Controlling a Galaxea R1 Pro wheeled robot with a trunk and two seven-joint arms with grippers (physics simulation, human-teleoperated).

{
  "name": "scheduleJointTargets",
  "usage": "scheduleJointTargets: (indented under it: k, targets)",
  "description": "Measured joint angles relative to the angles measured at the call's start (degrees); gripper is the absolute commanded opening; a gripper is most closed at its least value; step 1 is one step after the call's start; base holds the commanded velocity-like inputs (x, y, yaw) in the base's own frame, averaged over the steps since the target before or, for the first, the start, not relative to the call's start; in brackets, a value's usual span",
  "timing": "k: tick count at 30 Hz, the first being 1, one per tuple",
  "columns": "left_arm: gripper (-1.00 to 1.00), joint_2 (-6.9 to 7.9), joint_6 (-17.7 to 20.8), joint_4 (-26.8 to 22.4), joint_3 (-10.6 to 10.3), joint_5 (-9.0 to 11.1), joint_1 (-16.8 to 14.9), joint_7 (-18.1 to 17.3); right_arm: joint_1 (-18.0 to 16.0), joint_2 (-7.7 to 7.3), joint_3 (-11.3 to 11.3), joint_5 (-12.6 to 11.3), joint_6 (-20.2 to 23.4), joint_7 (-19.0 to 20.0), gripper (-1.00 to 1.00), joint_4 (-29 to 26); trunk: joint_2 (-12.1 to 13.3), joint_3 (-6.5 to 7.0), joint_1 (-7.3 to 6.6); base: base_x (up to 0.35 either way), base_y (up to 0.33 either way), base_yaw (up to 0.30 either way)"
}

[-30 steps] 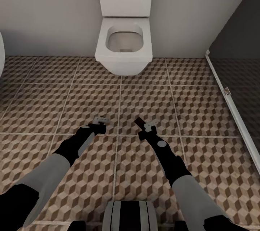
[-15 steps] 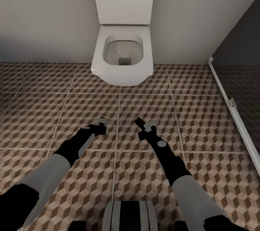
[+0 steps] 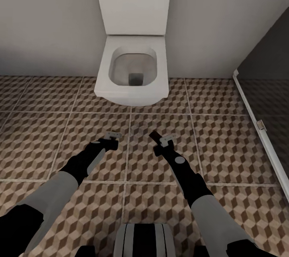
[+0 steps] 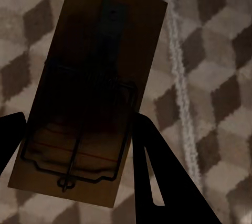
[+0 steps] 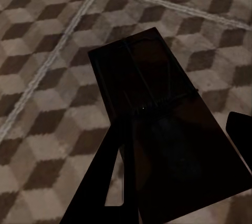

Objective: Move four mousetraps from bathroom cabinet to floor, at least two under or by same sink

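Two flat tan wooden mousetraps are held above the cube-patterned tiled bathroom floor (image 3: pixel 224 136). One (image 4: pixel 89 98) is clamped by the left gripper (image 3: pixel 112 135). The other (image 5: pixel 157 124), seemingly dark from shadow, is clamped by the right gripper (image 3: pixel 160 138), near the white toilet (image 3: pixel 132 68).

Open patterned floor (image 3: pixel 160 160) spreads around and ahead of both arms, with room to lower a hand on either side. Straight ahead the toilet (image 3: pixel 131 70) blocks the way against the back wall (image 3: pixel 48 20) (its bowl juts out over the tiles). To the right, a dark shower screen (image 3: pixel 265 88) closes that side.
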Motion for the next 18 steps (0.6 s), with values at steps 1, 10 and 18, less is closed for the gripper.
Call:
scheduleJointTargets:
  k: [1,10,18]
  targets:
    - [-1.00,0.00,0.00,0.00,0.00,0.00,0.02,0.00,0.00,0.00,0.00,0.00,0.00,0.00,-1.00,0.00,0.00,0.00,0.00,0.020,0.000,0.000]
    - [-1.00,0.02,0.00,0.04,0.00,-0.02,0.03,0.00,-0.03,0.00,0.00,0.00,0.00,0.00,-1.00,0.00,0.00,0.00,0.00,0.003,0.000,0.000]
    - [-1.00,0.01,0.00,0.04,0.00,0.01,0.05,0.00,-0.01,0.00,0.00,0.00,0.02,0.00,-1.00,0.00,-0.10,-1.88,0.22,0.000,0.000,0.000]
